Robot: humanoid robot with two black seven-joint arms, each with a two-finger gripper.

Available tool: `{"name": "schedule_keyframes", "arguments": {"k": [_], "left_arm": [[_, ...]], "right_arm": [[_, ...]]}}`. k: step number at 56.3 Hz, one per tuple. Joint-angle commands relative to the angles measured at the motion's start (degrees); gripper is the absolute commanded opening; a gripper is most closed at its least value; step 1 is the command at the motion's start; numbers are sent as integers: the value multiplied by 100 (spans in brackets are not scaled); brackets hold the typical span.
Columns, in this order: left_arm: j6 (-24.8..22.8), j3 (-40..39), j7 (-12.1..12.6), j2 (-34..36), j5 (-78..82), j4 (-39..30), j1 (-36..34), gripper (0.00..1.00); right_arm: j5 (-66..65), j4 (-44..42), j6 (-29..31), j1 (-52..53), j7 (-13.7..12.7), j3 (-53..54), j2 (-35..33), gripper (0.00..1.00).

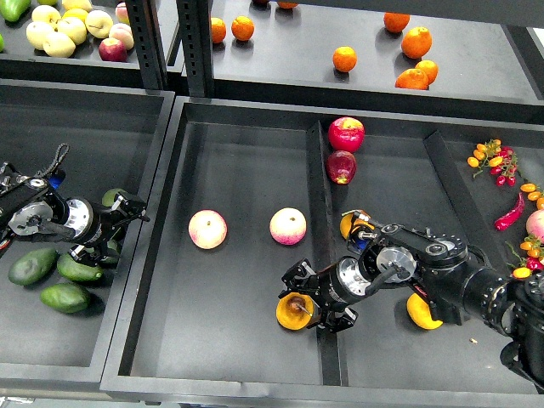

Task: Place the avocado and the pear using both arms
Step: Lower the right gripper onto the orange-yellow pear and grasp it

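Observation:
The pear (294, 311), orange-yellow with a brown stem patch, lies in the middle tray (246, 340) against the low divider. My right gripper (313, 299) is open, and its fingertips reach over the divider right beside the pear, one above it and one to its right. The dark green avocado (112, 197) lies in the left tray, mostly hidden under my left gripper (109, 229). That gripper's two fingers stand apart over the avocado, and only green edges show.
Three lighter avocados (64, 297) lie left of my left gripper. Two pink-and-cream fruits (207, 229) lie mid-tray, and red apples (345, 134) and orange fruits (422, 311) in the right compartment. Peppers and small tomatoes (497, 161) lie far right. The shelf behind holds oranges.

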Motion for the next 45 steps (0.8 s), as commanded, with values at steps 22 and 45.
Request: {"name": "schedule_keyframes", "arguments": {"k": [22, 45], "left_arm": [[-2, -44, 0, -9, 1, 18, 44, 99], [-2, -62, 0, -9, 1, 18, 52, 99]], "right_arm": [[634, -107, 0, -128, 1, -17, -63, 46], [916, -230, 0, -110, 1, -8, -63, 22]]}}
